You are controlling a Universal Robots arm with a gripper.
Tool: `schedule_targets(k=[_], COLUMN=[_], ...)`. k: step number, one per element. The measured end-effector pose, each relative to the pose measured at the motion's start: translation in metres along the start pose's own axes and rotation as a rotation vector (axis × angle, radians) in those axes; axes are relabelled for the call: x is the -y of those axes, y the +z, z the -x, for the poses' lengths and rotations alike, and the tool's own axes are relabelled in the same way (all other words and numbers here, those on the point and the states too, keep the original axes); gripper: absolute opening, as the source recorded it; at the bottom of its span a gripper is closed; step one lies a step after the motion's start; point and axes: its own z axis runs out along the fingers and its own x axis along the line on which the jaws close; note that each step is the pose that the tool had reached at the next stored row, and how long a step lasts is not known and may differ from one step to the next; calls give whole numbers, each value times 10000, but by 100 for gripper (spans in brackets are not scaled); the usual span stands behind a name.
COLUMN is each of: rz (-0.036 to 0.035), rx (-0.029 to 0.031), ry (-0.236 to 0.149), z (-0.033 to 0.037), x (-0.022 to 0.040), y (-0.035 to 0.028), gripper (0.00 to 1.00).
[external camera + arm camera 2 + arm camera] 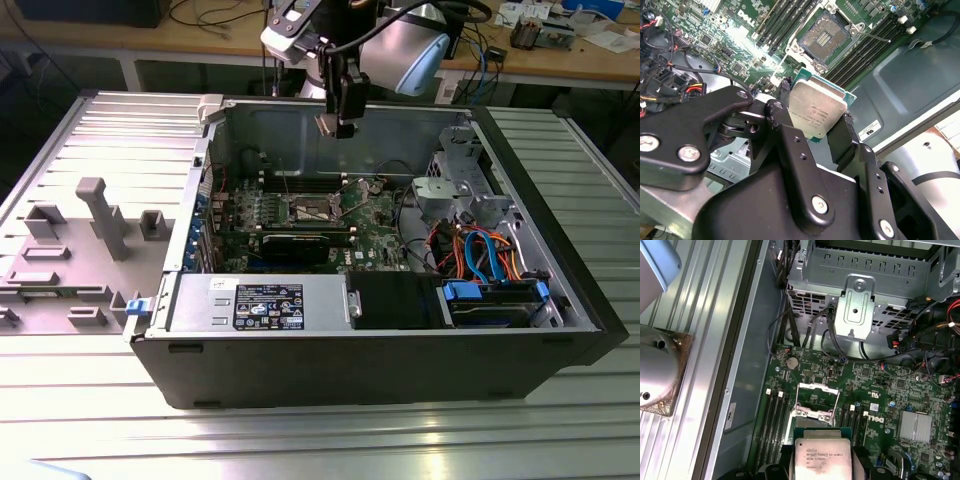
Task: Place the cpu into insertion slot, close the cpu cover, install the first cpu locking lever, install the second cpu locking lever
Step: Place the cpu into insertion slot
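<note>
My gripper [338, 126] hangs above the open computer case [560, 300], over the motherboard's far side. It is shut on the cpu [817, 110], a silvery-topped square chip on a green base, pinched at two opposite edges by the black fingers [785, 125]. In the first wrist view the cpu [822, 457] sits between the gripper [822, 462] fingers, just short of the socket. The insertion slot [826, 36] lies open and bare below, its dark pin field showing. The cpu cover [815, 412] stands hinged up from the slot. A thin locking lever [875, 36] sticks out beside the slot.
Long black memory slots [860, 52] flank the socket. A metal drive cage [860, 295] and bundled cables [480, 250] fill the case on the exterior view's right. A power supply [265, 303] lines the near wall. A grey fixture tray [90, 230] lies on the exterior view's left.
</note>
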Motion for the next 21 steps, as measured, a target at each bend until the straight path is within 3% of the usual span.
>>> schedule_targets(k=[21], rz=[7], rx=[32], ry=[361], z=[-2], x=[11], y=[0], gripper=[55])
